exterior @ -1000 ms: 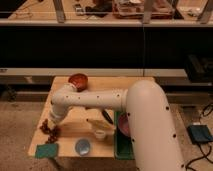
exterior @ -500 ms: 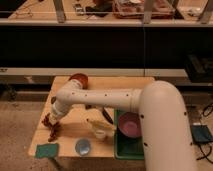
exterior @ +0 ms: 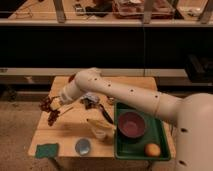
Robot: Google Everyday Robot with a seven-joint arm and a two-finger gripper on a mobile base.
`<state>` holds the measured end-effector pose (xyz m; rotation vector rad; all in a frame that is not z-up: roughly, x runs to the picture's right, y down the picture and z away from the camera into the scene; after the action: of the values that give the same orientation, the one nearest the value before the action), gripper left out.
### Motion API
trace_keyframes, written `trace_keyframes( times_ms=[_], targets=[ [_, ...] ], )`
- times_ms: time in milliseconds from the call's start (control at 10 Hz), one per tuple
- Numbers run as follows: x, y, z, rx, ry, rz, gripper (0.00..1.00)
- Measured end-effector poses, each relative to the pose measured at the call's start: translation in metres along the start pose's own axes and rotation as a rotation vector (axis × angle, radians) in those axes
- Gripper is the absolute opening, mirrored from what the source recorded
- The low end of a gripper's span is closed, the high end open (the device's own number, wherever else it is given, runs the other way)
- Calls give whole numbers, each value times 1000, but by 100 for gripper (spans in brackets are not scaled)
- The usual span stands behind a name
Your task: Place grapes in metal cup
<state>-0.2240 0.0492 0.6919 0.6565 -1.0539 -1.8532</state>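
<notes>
Right now the gripper (exterior: 55,103) is at the left edge of the worktop (exterior: 65,134), approx. midway front to back and right against the grapes (exterior: 50,115). Can't tell if it's clamped on them. Grapes sit over that left edge. Metal cup (exterior: 82,146) stands near the front edge, left of centre, w/ 1 green sponge (exterior: 46,150) beside it at the front-left corner. 1 green tray (exterior: 125,148) takes the front-right corner.

Lab workspace: cluttered counter (exterior: 100,21), wooden table (exterior: 70,131).
</notes>
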Motion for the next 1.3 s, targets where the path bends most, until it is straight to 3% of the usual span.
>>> trace_keyframes(
  times_ms=[300,900,1100,1300],
  targets=[
    [5,6,-57,30,84,13,0],
    [6,6,-60,24,87,17,0],
    [8,21,-73,-40,114,66,0],
    [2,48,-101,-108,156,125,0]
  ],
)
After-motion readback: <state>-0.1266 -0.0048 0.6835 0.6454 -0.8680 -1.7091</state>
